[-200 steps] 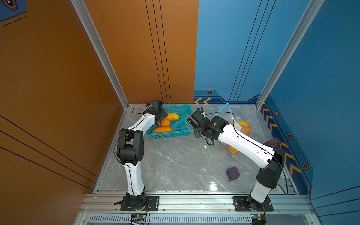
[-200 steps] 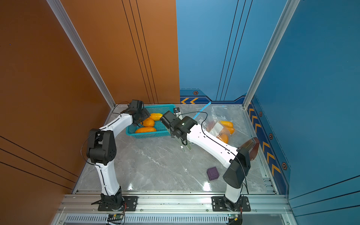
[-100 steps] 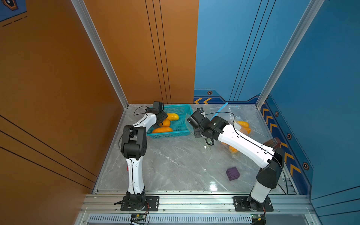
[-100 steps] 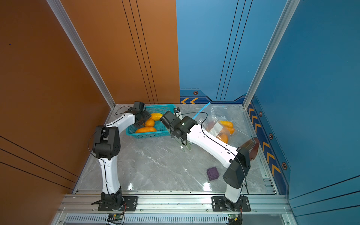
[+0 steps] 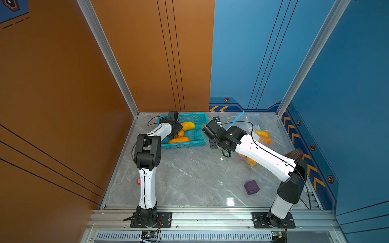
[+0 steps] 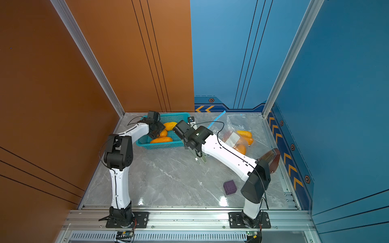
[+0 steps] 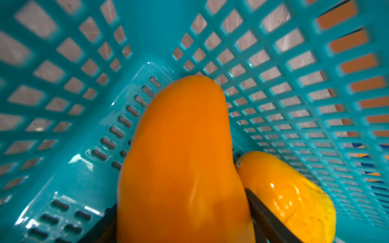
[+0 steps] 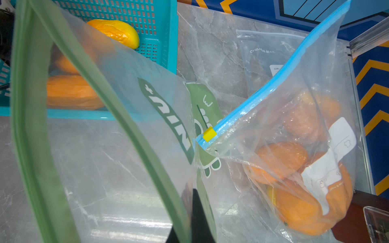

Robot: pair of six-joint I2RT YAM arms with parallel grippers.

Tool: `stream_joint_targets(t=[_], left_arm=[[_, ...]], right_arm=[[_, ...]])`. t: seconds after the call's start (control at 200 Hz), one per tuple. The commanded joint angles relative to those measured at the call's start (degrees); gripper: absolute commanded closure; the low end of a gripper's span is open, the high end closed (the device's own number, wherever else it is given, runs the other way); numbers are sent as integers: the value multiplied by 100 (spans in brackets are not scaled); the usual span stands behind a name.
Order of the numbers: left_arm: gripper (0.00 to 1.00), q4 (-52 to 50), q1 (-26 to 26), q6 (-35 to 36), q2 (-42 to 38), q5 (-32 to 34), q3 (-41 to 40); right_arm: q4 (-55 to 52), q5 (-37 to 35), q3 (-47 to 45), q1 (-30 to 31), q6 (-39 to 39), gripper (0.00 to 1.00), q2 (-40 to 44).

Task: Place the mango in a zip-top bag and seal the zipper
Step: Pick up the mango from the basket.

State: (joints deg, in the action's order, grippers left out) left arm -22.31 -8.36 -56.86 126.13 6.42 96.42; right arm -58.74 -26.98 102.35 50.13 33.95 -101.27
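- Far back on the left of the table [image 5: 189,178], a teal basket [image 5: 190,144] holds three mangoes, and the left claw [image 5: 176,128] is down inside it.
- Changed in the last second: the left arm has lowered its elbow and reached deeper. Its claw has narrowed from wide, so the dark fingers [image 7: 265,212] now flank one mango [image 7: 185,157] (the fruit to be packed). That mango lies on the basket floor, touching a neighbour [image 7: 284,195].
- Whether the fingers already squeeze the fruit cannot be told.
- My reading: the pick-up is only starting, so bagging and sealing are both still to come.
- The right claw [image 6: 199,157] has not moved. It stays pinched tight on the green-rimmed bag [image 8: 147,126], holding its mouth gaping just beside the basket.
- Writing: this bag carries white block letters on a green banner, seen from behind and not legible.
- A flat bag [image 8: 273,48] lying empty on the table reads "CHAHUA".
- A blue-zipped bag [image 8: 294,147] full of mangoes, with a yellow slider [image 8: 209,134], has a white label too small to read.
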Motion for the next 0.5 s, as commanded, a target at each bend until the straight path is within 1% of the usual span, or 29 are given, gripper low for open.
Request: stream_joint_targets(t=[0.0, 0.065, 0.105, 0.175, 0.265, 0.36, 0.49], left_arm=[[50, -142, 1, -16, -35, -21, 87], [59, -136, -12, 38, -205, 74, 71], [67, -129, -24, 97, -339, 154, 53], [76, -134, -56, 251, -610, 248, 52], [85, -126, -107, 451, -982, 295, 52], [90, -125, -232, 774, -1369, 314, 61], [91, -117, -447, 1210, -1883, 222, 6]], right_arm=[[38, -63, -110, -22, 117, 100, 105], [38, -63, -118, -30, 112, 100, 117], [38, -71, -117, -30, 110, 100, 131], [38, -82, -127, -41, 110, 100, 142], [38, -83, -127, -48, 118, 100, 160], [47, -69, -154, -71, 128, 100, 188], [105, 53, -234, -117, 147, 100, 241]])
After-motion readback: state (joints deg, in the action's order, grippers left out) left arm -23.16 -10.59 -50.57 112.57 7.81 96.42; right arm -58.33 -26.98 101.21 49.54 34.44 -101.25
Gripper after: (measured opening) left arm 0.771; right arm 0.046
